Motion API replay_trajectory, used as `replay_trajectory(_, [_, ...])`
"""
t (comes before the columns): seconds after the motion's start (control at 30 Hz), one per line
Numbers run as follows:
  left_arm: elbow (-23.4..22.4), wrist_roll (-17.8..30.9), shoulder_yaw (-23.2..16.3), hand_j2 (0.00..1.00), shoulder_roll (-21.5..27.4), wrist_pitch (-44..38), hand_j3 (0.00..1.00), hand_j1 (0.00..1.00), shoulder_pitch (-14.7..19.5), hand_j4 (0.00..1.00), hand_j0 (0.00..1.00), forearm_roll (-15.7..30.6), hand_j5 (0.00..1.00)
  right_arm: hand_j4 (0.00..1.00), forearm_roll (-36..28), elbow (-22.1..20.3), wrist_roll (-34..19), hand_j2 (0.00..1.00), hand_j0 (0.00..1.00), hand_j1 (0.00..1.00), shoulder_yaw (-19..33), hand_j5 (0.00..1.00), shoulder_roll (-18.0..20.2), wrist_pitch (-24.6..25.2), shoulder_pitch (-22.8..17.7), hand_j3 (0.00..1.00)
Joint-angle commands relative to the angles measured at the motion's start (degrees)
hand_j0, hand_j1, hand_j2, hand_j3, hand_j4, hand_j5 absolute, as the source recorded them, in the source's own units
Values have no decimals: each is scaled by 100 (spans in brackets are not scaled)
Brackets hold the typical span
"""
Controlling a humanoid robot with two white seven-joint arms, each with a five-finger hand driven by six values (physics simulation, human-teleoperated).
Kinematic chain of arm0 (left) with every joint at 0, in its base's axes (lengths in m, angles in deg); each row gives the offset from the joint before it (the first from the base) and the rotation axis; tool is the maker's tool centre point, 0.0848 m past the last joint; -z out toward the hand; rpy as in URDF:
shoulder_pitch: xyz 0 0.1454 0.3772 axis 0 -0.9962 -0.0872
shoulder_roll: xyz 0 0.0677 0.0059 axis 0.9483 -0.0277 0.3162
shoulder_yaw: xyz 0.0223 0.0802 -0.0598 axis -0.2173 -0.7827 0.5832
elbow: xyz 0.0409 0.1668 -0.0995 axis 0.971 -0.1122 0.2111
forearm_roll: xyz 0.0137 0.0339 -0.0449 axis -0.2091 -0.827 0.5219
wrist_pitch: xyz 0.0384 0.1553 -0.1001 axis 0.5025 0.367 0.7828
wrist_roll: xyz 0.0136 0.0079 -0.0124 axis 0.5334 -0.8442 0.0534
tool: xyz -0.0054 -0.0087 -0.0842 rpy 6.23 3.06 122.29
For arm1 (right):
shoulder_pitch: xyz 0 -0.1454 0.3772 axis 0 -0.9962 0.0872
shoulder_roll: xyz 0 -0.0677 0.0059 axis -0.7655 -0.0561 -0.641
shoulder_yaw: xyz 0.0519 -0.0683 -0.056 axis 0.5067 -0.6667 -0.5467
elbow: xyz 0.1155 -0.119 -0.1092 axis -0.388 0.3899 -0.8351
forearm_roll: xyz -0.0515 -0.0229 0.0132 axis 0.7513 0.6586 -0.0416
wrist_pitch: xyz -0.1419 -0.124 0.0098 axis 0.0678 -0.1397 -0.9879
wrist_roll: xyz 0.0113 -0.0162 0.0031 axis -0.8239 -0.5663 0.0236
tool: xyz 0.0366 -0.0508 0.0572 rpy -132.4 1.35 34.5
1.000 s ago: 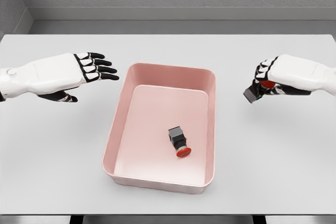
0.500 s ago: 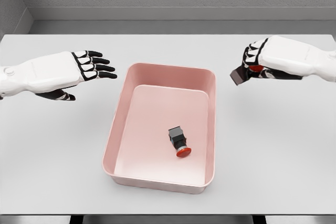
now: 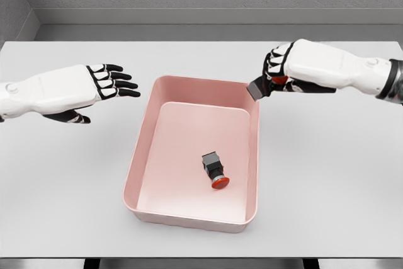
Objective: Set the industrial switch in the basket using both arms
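At the left of the frame I see my left hand [image 3: 94, 86] with fingers spread, holding nothing, just beside the pink basket [image 3: 146, 155]. One industrial switch [image 3: 214, 169] with a red button lies inside the basket, lower centre. At upper right, my right hand [image 3: 280, 74] is curled around a second industrial switch [image 3: 257, 87], over the basket's far right corner.

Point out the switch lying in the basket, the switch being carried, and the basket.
Switch in basket [image 3: 215, 169], head view, dark body.
Carried switch [image 3: 257, 87], head view, grey base below right robot hand [image 3: 277, 74].
Basket [image 3: 189, 82], head view, far rim.
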State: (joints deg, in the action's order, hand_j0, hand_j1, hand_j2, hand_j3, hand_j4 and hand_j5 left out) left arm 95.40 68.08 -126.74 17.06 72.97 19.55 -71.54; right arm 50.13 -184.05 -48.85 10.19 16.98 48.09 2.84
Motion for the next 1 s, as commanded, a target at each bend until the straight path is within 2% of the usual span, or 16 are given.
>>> replay_trajectory(0.0, [0,-3,11,100,-14,-5,100,100,0,100,100,37,100,32,-206,-6,26,32,32,32,-122,32,-107,10,0,32])
replay_trajectory(0.13, [0,-3,3,100,-23,-5,100,100,0,100,100,46,100,32,-435,-6,17,32,32,32,-272,32,-230,10,9,32])
replay_trajectory(0.23, [0,-3,3,100,-23,-5,100,100,0,100,100,46,100,32,-453,-6,26,32,32,32,-597,32,-512,10,316,32])
replay_trajectory(0.3, [0,-3,3,100,-23,-5,100,100,0,100,100,46,100,32,-453,-6,17,32,32,32,-623,32,-591,10,334,32])
replay_trajectory(0.47, [0,-3,3,100,-23,-5,100,100,0,100,100,46,100,32,-453,-6,8,32,32,32,-1071,32,-942,10,615,32])
replay_trajectory(0.53, [0,-3,3,100,-23,-5,100,100,0,100,100,46,100,35,-453,-6,-36,35,35,35,-1080,35,-951,10,677,35])
replay_trajectory(0.57, [0,-3,3,100,-23,-5,100,100,0,100,100,46,100,41,-453,-6,-53,41,41,41,-1080,41,-951,10,694,41])
replay_trajectory(0.63, [0,-3,3,100,-23,-5,100,100,0,100,100,46,100,83,-444,-6,-88,83,83,83,-1071,83,-951,10,782,83])
replay_trajectory(0.67, [0,-3,3,100,-23,-5,100,100,0,100,100,46,100,94,-444,-6,-97,94,94,94,-1071,94,-951,10,791,94])
replay_trajectory(0.73, [0,-3,-6,100,-23,-5,100,100,0,100,100,46,100,100,-444,-6,-141,100,100,100,-1063,100,-934,10,879,100])
replay_trajectory(0.97, [0,-3,3,100,-14,-5,100,100,0,100,100,46,100,100,-444,-6,-238,100,100,100,-1071,100,-872,10,1037,100])
